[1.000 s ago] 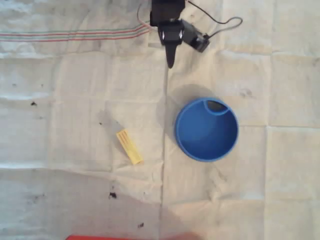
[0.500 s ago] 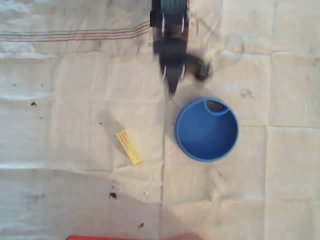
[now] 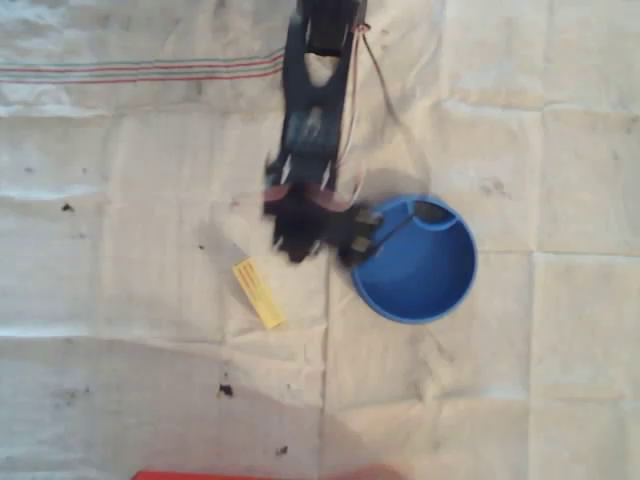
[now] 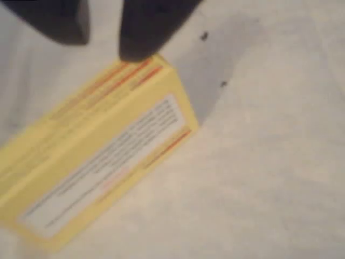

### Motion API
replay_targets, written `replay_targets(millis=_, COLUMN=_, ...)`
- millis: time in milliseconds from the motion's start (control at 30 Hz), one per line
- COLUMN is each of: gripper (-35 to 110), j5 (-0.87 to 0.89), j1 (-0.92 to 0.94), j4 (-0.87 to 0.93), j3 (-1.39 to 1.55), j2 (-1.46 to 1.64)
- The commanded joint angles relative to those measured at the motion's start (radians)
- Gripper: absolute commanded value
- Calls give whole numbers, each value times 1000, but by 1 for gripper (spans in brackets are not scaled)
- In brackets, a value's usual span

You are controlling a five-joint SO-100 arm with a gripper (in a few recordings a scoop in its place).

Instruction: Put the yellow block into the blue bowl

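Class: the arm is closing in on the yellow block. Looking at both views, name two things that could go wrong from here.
1. The gripper reaches the yellow block at one end, not its middle; it may push or spin the block rather than grasp it.
2. The arm's side part overlaps the blue bowl rim in the overhead view, so it could nudge the bowl.

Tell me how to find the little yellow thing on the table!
Find the big round blue bowl on the white cloth in the overhead view, then look left past the dark robot arm. The yellow block lies flat and slanted on the cloth, just below the pincer. It is the only yellow thing, long and thin, with small print on it.
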Motion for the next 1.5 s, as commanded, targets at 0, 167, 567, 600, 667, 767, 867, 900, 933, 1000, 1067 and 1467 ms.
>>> replay_targets(millis=0, gripper=0, j5=25, j1=31, j4=23, j3=-268, j2=-57)
replay_targets(millis=167, gripper=0, j5=28, j1=51, j4=37, j3=-407, j2=-179)
replay_targets(millis=567, gripper=0, j5=506, j1=118, j4=35, j3=-430, j2=-252)
replay_targets(millis=600, gripper=0, j5=555, j1=132, j4=34, j3=-431, j2=-252)
replay_targets(millis=667, gripper=0, j5=638, j1=152, j4=35, j3=-431, j2=-250)
replay_targets(millis=767, gripper=0, j5=669, j1=152, j4=40, j3=-426, j2=-261)
replay_targets(millis=867, gripper=0, j5=680, j1=146, j4=38, j3=-431, j2=-282)
replay_targets(millis=900, gripper=0, j5=680, j1=133, j4=38, j3=-433, j2=-291)
replay_targets(millis=933, gripper=0, j5=673, j1=124, j4=38, j3=-434, j2=-295)
replay_targets(millis=1000, gripper=0, j5=667, j1=115, j4=31, j3=-440, j2=-295)
replay_targets(millis=1067, gripper=0, j5=667, j1=114, j4=29, j3=-442, j2=-290)
replay_targets(millis=1467, gripper=3, j5=678, j1=106, j4=37, j3=-440, j2=-284)
